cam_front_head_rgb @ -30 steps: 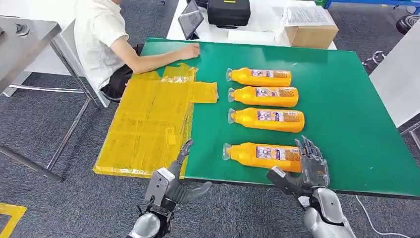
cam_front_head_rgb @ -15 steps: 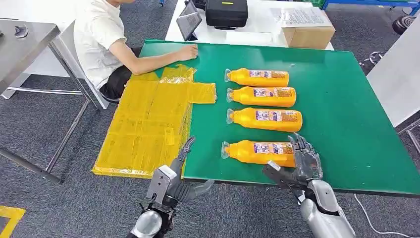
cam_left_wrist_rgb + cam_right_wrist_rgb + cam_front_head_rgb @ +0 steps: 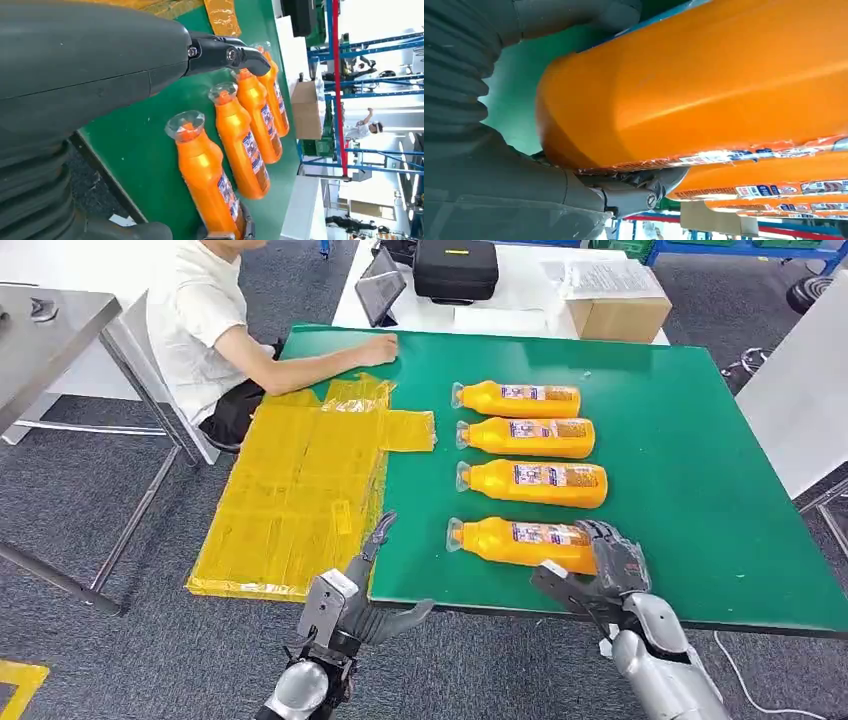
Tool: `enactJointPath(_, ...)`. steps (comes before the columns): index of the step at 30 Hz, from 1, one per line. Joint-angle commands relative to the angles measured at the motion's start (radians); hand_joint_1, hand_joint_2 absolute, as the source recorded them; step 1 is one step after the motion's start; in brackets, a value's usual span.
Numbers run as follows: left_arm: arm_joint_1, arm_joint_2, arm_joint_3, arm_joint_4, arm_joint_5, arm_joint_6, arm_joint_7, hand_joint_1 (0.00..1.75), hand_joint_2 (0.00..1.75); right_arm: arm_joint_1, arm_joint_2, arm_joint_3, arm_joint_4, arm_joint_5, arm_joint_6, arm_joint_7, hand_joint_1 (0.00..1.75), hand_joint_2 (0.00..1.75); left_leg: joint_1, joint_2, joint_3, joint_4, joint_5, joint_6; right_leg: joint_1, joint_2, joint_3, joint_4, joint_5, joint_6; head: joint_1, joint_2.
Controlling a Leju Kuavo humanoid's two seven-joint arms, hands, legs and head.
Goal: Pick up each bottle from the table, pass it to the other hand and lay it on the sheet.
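Left hand [image 3: 345,605] at 7 o'clock, near table [image 3: 700,440] front edge, fingers spread, holds nothing. Right hand [image 3: 600,575] at 5 o'clock, fingers wrapped on base end of nearest bottle [image 3: 520,543], thumb under it; bottle lies on table, cap toward 9 o'clock. Three more bottles [image 3: 530,483] in row toward 12 o'clock. Yellow sheet [image 3: 300,490] at 10 o'clock. Person [image 3: 210,330] seated at far corner, hand on table.

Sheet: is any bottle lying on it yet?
No. In the head view the yellow sheet is bare, and all four bottles, including the nearest bottle, lie on the green table.
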Motion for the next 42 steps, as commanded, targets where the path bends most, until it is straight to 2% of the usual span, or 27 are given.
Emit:
enactJointPath(1, -0.031, 0.011, -0.013, 0.040, 0.004, 0.004, -0.004, 0.00, 1.75, 0.063, 0.038, 0.017, 0.107, -0.063, 0.012, -0.050, 1.61, 1.75, 0.002, -0.004, 0.003, -0.001, 0.000, -0.002, 0.002, -0.003, 0.004, -0.002, -0.001, -0.002, 0.000, 0.000)
enactJointPath(3, -0.027, 0.009, -0.008, 0.033, 0.009, 0.007, -0.012, 0.00, 1.75, 0.072, 0.060, -0.011, 0.083, -0.120, -0.002, -0.096, 1.61, 1.75, 0.002, -0.003, 0.002, -0.001, 0.000, -0.002, 0.002, -0.003, 0.004, -0.002, -0.001, -0.002, 0.000, 0.000)
enactJointPath(5, -0.029, 0.016, 0.002, 0.040, 0.042, 0.035, -0.022, 0.00, 1.75, 0.092, 0.102, -0.054, 0.008, -0.210, -0.022, -0.155, 1.71, 1.75, 0.002, -0.003, 0.002, -0.001, 0.000, -0.002, 0.002, -0.002, 0.003, -0.002, -0.001, -0.002, 0.000, 0.000)
enactJointPath(6, -0.027, 0.015, 0.007, 0.044, 0.056, 0.052, -0.029, 0.00, 1.75, 0.103, 0.118, -0.059, -0.039, -0.237, -0.022, -0.164, 1.66, 1.75, 0.003, -0.003, 0.001, -0.002, 0.000, -0.004, 0.003, -0.002, 0.002, -0.003, 0.000, -0.003, 0.000, 0.000)
enactJointPath(7, -0.018, 0.004, 0.031, 0.045, 0.085, 0.081, -0.036, 0.00, 1.75, 0.117, 0.139, -0.082, -0.087, -0.294, -0.035, -0.199, 1.75, 1.75, 0.002, -0.001, 0.001, -0.001, -0.001, -0.003, 0.002, 0.000, 0.002, -0.002, 0.000, -0.002, 0.000, 0.000)
enactJointPath(10, 0.011, 0.006, 0.062, 0.039, 0.218, 0.070, -0.038, 0.00, 1.75, 0.162, 0.177, -0.079, -0.240, -0.387, -0.035, -0.237, 1.75, 1.75, 0.003, -0.001, 0.000, -0.002, -0.001, -0.004, 0.003, 0.000, 0.001, -0.002, 0.000, -0.004, 0.000, 0.000)
enactJointPath(13, 0.019, 0.010, 0.063, 0.034, 0.237, 0.067, -0.040, 0.00, 1.75, 0.170, 0.181, -0.071, -0.268, -0.390, -0.038, -0.222, 1.75, 1.75, 0.003, 0.002, -0.001, -0.001, -0.001, -0.004, 0.003, 0.003, -0.001, 0.000, -0.001, -0.004, 0.000, 0.000)
enactJointPath(15, 0.049, 0.007, 0.097, 0.011, 0.389, -0.003, -0.001, 0.00, 1.75, 0.188, 0.229, -0.087, -0.339, -0.514, -0.041, -0.305, 1.68, 1.75, 0.003, 0.001, -0.005, -0.001, -0.001, -0.003, 0.003, 0.001, -0.003, 0.001, -0.001, -0.003, 0.000, 0.000)
enactJointPath(21, 0.056, 0.020, 0.085, 0.000, 0.404, -0.006, -0.003, 0.00, 1.75, 0.197, 0.238, -0.065, -0.368, -0.510, -0.050, -0.287, 1.68, 1.75, 0.003, 0.000, -0.008, -0.001, -0.002, -0.003, 0.003, 0.002, -0.006, 0.002, -0.002, -0.003, 0.000, 0.000)
enactJointPath(26, 0.054, 0.020, 0.084, -0.001, 0.406, -0.006, -0.003, 0.00, 1.75, 0.198, 0.233, -0.065, -0.367, -0.511, -0.049, -0.286, 1.68, 1.75, 0.002, -0.005, -0.015, -0.001, 0.000, -0.002, 0.002, -0.002, -0.011, 0.001, -0.001, -0.002, 0.000, 0.000)
enactJointPath(36, 0.054, 0.020, 0.084, -0.001, 0.406, -0.006, -0.003, 0.00, 1.75, 0.198, 0.233, -0.065, -0.367, -0.511, -0.049, -0.286, 1.68, 1.75, 0.002, -0.005, -0.017, -0.001, 0.000, -0.003, 0.002, -0.002, -0.013, 0.001, -0.001, -0.002, 0.000, 0.000)
enactJointPath(37, 0.056, 0.018, 0.087, -0.001, 0.421, -0.006, -0.001, 0.00, 1.75, 0.199, 0.238, -0.068, -0.372, -0.526, -0.053, -0.291, 1.66, 1.75, 0.002, -0.005, -0.015, 0.000, -0.001, -0.003, 0.002, -0.001, -0.011, 0.001, -0.002, -0.003, 0.000, 0.000)
enactJointPath(38, 0.058, 0.020, 0.086, -0.005, 0.440, -0.008, 0.000, 0.00, 1.75, 0.202, 0.244, -0.067, -0.382, -0.544, -0.062, -0.304, 1.55, 1.75, 0.002, -0.005, -0.017, -0.001, 0.000, -0.002, 0.002, -0.001, -0.013, 0.001, -0.001, -0.002, 0.000, 0.000)
enactJointPath(39, 0.068, 0.021, 0.086, -0.023, 0.491, -0.024, 0.005, 0.00, 1.75, 0.214, 0.263, -0.062, -0.415, -0.576, -0.076, -0.320, 1.48, 1.75, 0.002, -0.004, -0.013, -0.001, -0.002, -0.004, 0.002, -0.001, -0.009, 0.001, -0.003, -0.004, 0.000, 0.000)
enactJointPath(41, 0.082, 0.026, 0.080, -0.054, 0.561, -0.040, 0.032, 0.00, 1.75, 0.224, 0.285, -0.049, -0.456, -0.612, -0.102, -0.325, 1.43, 1.75, 0.003, -0.004, -0.013, 0.000, -0.003, -0.004, 0.003, 0.000, -0.010, 0.002, -0.003, -0.004, 0.000, 0.000)
enactJointPath(42, 0.085, 0.031, 0.070, -0.067, 0.586, -0.048, 0.043, 0.00, 1.75, 0.224, 0.292, -0.042, -0.468, -0.628, -0.111, -0.322, 1.47, 1.75, 0.004, -0.004, -0.009, 0.001, -0.005, -0.006, 0.004, 0.000, -0.006, 0.002, -0.006, -0.006, 0.000, 0.000)
